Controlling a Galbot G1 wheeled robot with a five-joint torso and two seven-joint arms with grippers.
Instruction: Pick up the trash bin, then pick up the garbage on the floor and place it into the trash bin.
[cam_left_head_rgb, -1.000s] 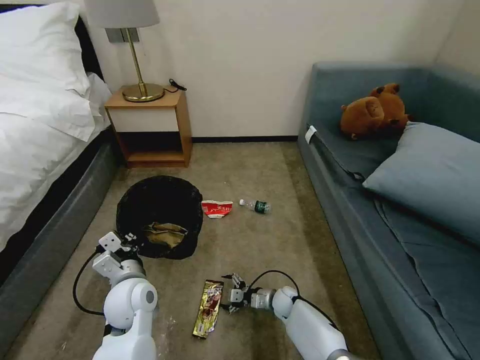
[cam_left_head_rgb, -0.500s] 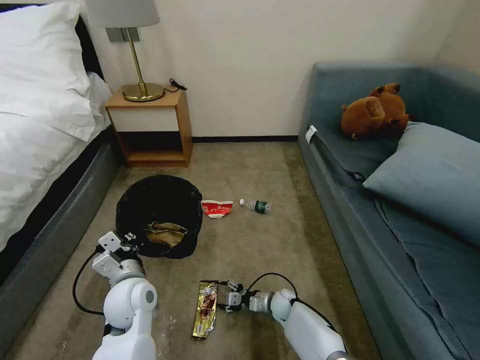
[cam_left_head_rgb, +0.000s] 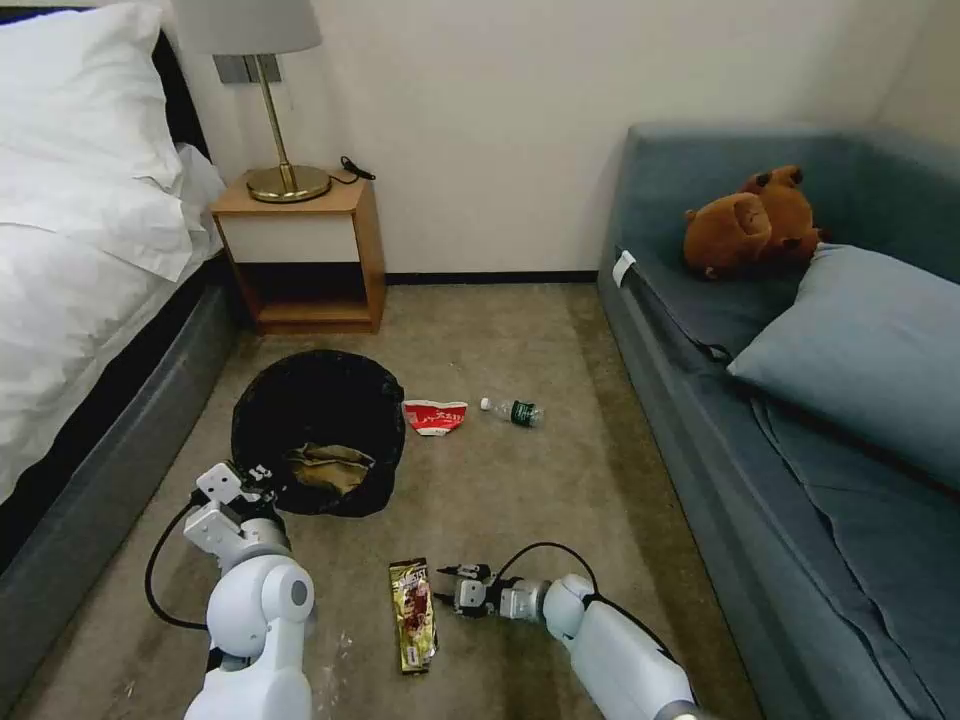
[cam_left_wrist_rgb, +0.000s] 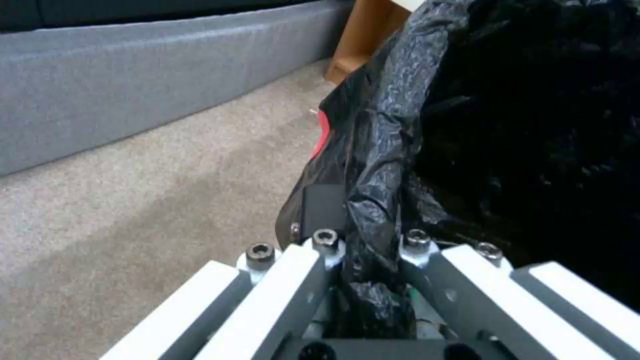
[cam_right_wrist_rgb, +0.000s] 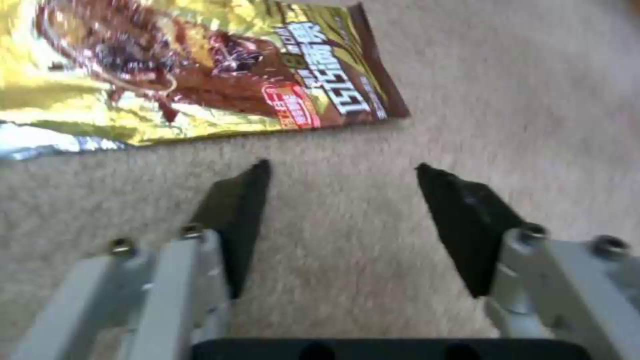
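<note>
Glossy foil snack wrapper (cam_right_wrist_rgb: 200, 80) on matt carpet (cam_left_head_rgb: 520, 480).

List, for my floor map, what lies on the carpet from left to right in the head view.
Black-lined round trash bin → long brown-gold snack wrapper → crushed red-and-white paper cup → small clear green-labelled bottle.

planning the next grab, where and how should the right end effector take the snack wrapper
The snack wrapper lies flat on the carpet, long and thin. Best grip is probably the brown end edge nearest the open right end effector, coming low from that side so one finger slips under.
</note>
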